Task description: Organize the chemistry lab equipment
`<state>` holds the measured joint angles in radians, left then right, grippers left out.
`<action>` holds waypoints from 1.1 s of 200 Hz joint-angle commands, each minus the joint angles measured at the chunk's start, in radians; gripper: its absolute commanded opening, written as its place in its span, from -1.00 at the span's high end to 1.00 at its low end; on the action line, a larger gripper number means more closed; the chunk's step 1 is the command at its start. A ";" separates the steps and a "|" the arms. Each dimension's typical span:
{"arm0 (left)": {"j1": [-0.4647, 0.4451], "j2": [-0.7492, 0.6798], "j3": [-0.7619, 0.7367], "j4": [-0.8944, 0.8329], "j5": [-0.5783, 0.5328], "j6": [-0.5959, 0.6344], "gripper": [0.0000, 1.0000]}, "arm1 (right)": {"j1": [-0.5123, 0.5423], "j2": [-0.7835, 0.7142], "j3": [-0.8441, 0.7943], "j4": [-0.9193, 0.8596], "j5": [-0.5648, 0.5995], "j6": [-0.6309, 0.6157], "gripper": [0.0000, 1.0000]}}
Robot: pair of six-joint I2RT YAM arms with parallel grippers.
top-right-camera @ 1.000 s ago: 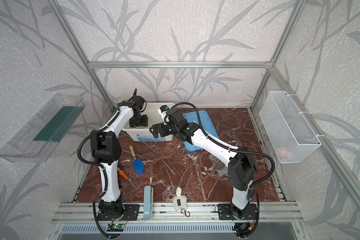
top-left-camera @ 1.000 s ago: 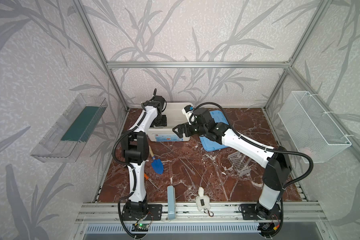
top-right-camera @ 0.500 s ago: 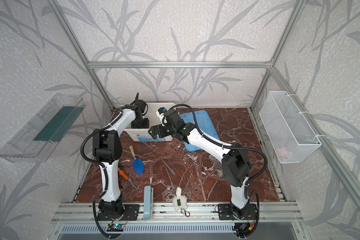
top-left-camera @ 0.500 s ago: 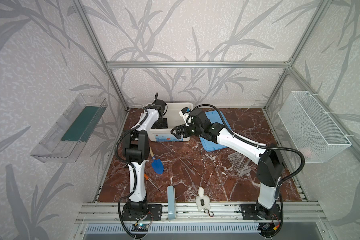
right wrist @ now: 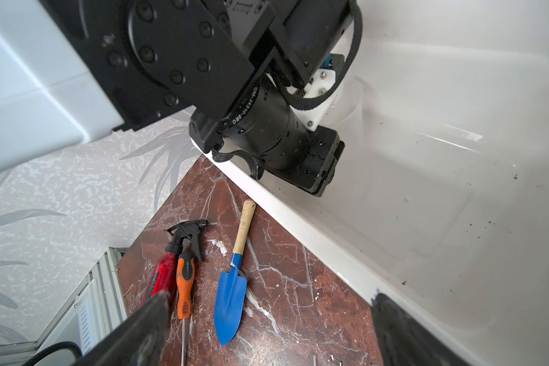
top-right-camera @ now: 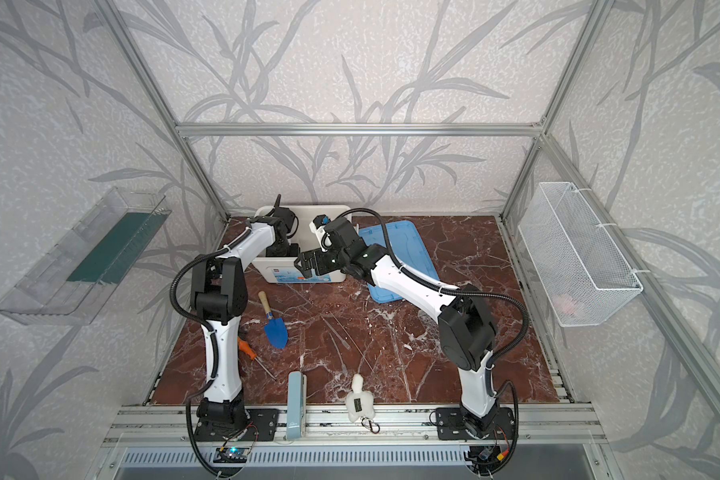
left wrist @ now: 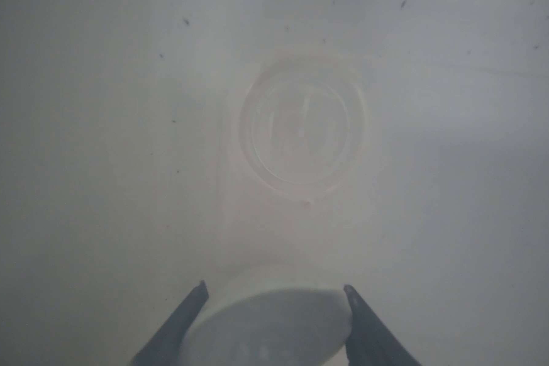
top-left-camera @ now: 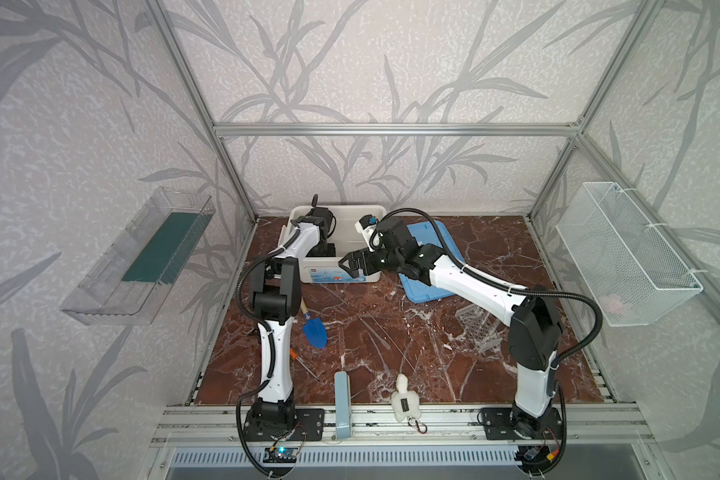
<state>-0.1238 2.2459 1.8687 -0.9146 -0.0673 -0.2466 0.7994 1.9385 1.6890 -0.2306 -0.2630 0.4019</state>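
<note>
Partly: left gripper (left wrist: 275, 286) half-open on dish (left wrist: 267, 323) in bin (top-left-camera: 308, 270) near beaker (left wrist: 301, 126); right gripper (right wrist: 271, 296) wide, empty; rack (top-left-camera: 476, 328) lower right, rods (top-left-camera: 375, 332) centre unsorted.

Left wrist view is hazy throughout: the dish (left wrist: 267, 323) is cut off by the frame edge, the beaker (left wrist: 301, 126) only a faint ring.

Both top views look down from over the worktop's (top-left-camera: 454, 374) front edge, sharing everything. The left wrist camera looks closely into the white bin (left wrist: 108, 158); the right, over its rim.
</note>
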 commanded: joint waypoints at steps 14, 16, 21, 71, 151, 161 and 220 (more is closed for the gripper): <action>-0.004 0.003 -0.004 -0.013 -0.018 0.003 0.02 | 0.004 0.009 0.025 -0.004 -0.011 0.015 -0.96; -0.004 0.001 -0.003 -0.017 -0.020 0.003 0.02 | 0.004 0.009 0.025 -0.005 -0.011 0.014 -0.96; -0.004 -0.006 -0.002 -0.022 -0.025 0.004 0.02 | 0.004 0.008 0.025 -0.006 -0.009 0.014 -0.96; -0.004 -0.107 0.092 -0.102 0.005 -0.009 0.03 | 0.004 0.005 0.008 -0.007 -0.005 0.011 -0.96; -0.006 -0.161 0.090 -0.215 -0.014 -0.011 0.06 | 0.003 0.000 -0.012 0.008 -0.005 0.017 -0.96; -0.005 -0.158 0.078 -0.218 -0.024 -0.010 0.06 | 0.004 0.000 -0.014 0.010 -0.007 0.018 -0.96; -0.014 -0.089 0.056 -0.188 -0.063 -0.008 0.06 | 0.004 0.007 -0.018 0.019 -0.007 0.025 -0.96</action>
<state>-0.1303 2.1242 1.9221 -1.0843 -0.0883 -0.2577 0.7994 1.9453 1.6836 -0.2306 -0.2634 0.4206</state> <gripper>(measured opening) 0.637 0.980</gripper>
